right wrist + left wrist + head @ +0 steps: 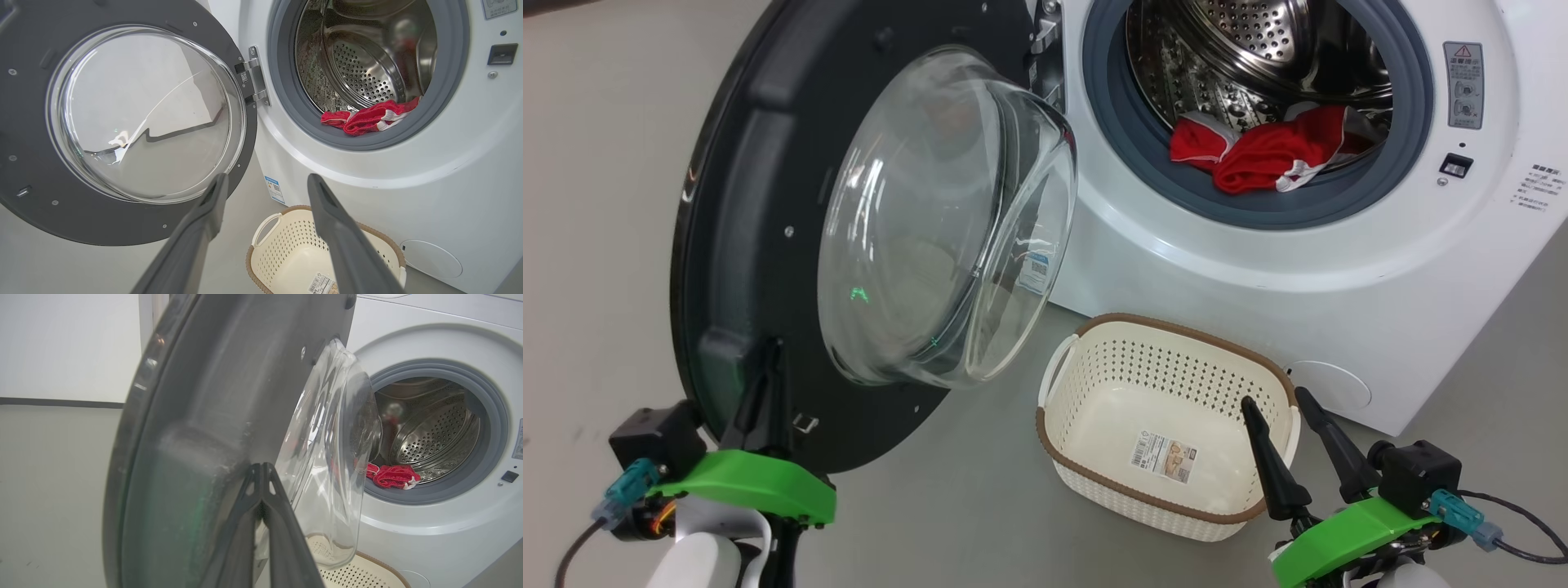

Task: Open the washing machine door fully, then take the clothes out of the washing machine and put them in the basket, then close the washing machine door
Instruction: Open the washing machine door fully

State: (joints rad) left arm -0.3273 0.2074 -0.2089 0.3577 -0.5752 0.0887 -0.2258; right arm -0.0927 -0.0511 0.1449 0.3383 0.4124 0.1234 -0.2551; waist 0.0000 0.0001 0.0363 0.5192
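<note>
Door (752, 204): swung wide at the left of the frame, inner face and glass bowl (931, 229) turned toward the camera; judged not yet fully open.
Basket (1176, 331): on the floor (980, 506), lower centre, just before the machine (1258, 310); empty but for a label (1162, 457).
Left gripper (766, 353): lower left, fingers pressed together, tips against the door's black inner rim near its lower edge; nothing pinched.
Right gripper (1274, 398): lower right, fingers spread, empty, tips over the basket's right end.
Clothes (1266, 151): red bundle, upper right, lying on the lower lip of the grey seal (1107, 122) at the mouth of the drum (1241, 49); long axis runs left to right across the opening.
Bearing: clothes lie up-frame and ahead of the right fingers, nearly in line; right arm is nearer, left is occupied at the door.
Risk: bundle may snag on the seal lip.
</note>
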